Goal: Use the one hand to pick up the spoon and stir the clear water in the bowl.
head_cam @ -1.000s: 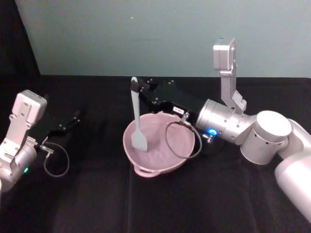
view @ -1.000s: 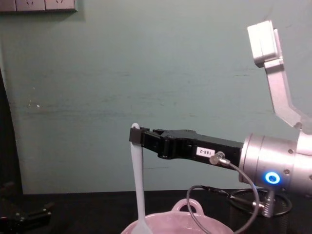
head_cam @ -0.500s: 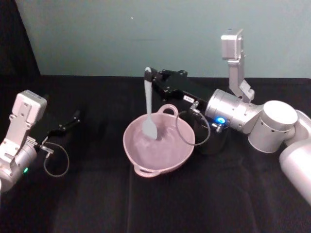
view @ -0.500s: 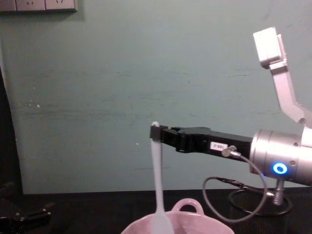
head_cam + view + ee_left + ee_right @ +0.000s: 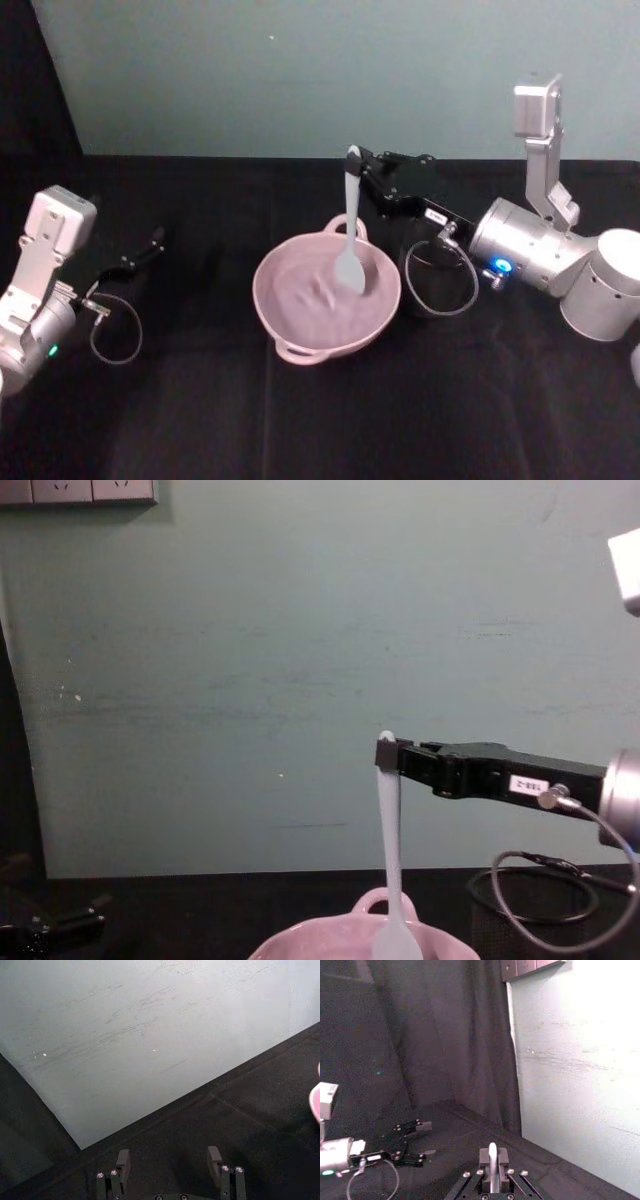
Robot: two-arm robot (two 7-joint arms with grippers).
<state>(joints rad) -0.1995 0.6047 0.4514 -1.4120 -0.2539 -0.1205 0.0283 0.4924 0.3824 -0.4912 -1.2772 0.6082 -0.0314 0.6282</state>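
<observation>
The left gripper [image 5: 168, 1159], fingers [image 5: 123, 1159] apart, points across black cloth [image 5: 250, 1110].

Robot lab/test rig, prob.: black-draped table [image 5: 320, 420], bare teal wall [image 5: 300, 70] at 12 o'clock, black curtain [image 5: 420, 1035] at 9, sockets [image 5: 90, 490] at 11.

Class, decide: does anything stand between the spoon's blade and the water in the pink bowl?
Nothing visible does. The right gripper holds the spoon upright, its blade down inside the bowl where the water lies. The left gripper sits parked far to the left.
</observation>
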